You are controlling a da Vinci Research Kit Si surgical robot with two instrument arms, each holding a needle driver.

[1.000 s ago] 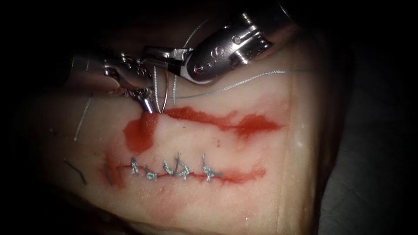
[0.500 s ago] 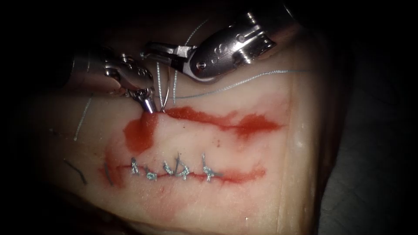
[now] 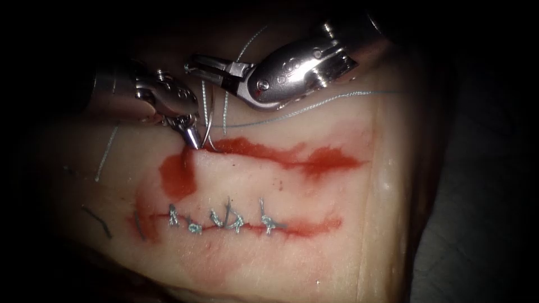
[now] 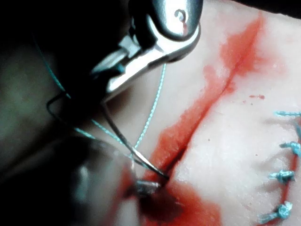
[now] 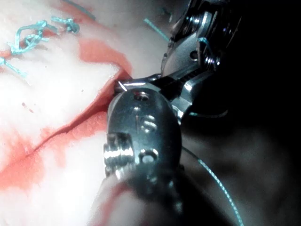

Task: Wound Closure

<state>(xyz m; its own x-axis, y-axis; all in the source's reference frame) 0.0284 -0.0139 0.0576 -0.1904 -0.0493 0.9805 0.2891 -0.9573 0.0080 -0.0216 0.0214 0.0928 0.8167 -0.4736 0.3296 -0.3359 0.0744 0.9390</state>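
- Needle [image 3: 208,122]: curved, standing nearly upright at the left end of the upper open cut [image 3: 281,154]. Its upper end is clamped in the jaws of the right tool [image 3: 205,66]; its tip meets the tissue [image 3: 314,247] at the cut's edge, just beside the left tool's tip. In the left wrist view the needle [image 4: 129,146] runs down from the right tool's jaws to the edge of the cut; whether the tip is actually in the tissue cannot be told.
- Right tool: enters from the right above the cut, jaws closed on the needle near its tail end.
- Left tool [image 3: 191,134]: comes in from the left, tip pointing down and touching the tissue at the left end of the upper cut, next to the needle tip. Its jaws look closed together; whether they pinch tissue I cannot tell.
- Thread [image 3: 303,109]: pale strand running from the needle area rightward across the tissue above the cut, with further strands hanging below the right tool's jaws.
- Red fluid [image 3: 179,174]: pooled at the left end of the upper cut and streaked along it.
- Lower cut [image 3: 303,226]: closed with a row of knotted stitches [image 3: 224,217].
- Cut ends of thread [image 3: 98,220]: lying on the tissue at the left.
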